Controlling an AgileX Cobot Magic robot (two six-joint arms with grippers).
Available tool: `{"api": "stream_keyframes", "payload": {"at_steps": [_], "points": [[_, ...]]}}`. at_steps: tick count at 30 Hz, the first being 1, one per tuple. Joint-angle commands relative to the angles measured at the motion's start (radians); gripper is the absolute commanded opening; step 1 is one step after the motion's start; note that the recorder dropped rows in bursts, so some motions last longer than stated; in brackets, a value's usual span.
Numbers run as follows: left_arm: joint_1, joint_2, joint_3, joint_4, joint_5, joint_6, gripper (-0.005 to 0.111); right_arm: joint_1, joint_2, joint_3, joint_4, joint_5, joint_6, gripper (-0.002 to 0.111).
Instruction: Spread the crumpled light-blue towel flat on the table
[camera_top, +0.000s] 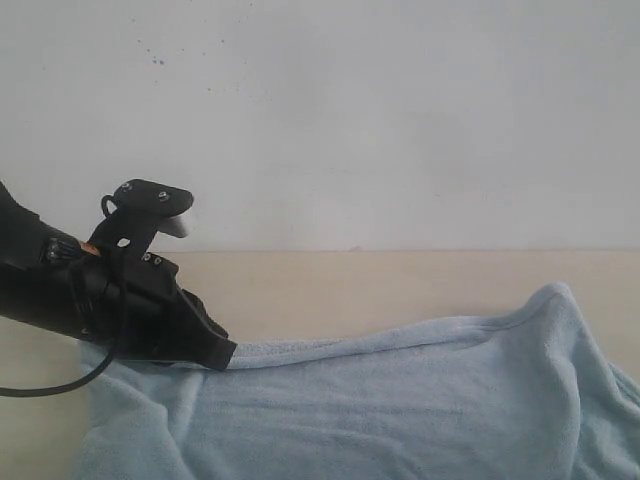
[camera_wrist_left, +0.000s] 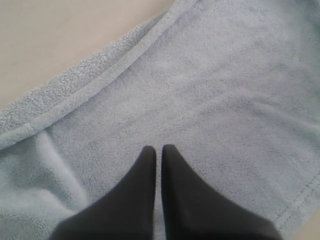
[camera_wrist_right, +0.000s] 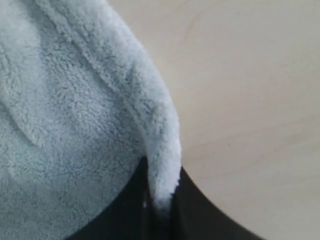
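Caught the left gripper (camera_top: 222, 355) at lower left, jaws together on nothing, tips in the air above the towel (camera_top: 400, 400). Found it rumpled on the table (camera_top: 350, 285), humped at right, so judged only partly spread. Saw the right gripper (camera_wrist_right: 160, 200) clamped on a hem fold.

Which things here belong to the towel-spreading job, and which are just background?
Job: towel; table; left gripper, shut over the towel; right gripper, pinching the towel's hem.
Just there: white wall; black cable by the left arm.
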Motion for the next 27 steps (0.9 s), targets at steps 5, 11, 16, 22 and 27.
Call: {"api": "stream_keyframes", "payload": {"at_steps": [5,11,16,22,27], "points": [[-0.001,0.001,-0.006,0.039,-0.018,0.007,0.004,0.0,-0.026,-0.003,0.055,-0.006,-0.021,0.0],[0.044,0.001,0.009,0.118,0.019,-0.016,0.004,0.0,-0.148,-0.076,0.27,-0.023,-0.051,0.0],[0.057,0.034,0.096,0.136,0.137,-0.014,0.004,-0.016,-0.211,-0.211,0.292,-0.072,0.072,0.0],[0.034,0.03,0.136,0.136,0.149,0.086,0.004,-0.028,-0.143,-0.211,-0.144,-0.088,0.154,0.0],[0.034,0.017,0.136,0.134,0.138,0.081,0.004,-0.028,-0.04,-0.211,-0.543,-0.078,0.353,0.003]]}}
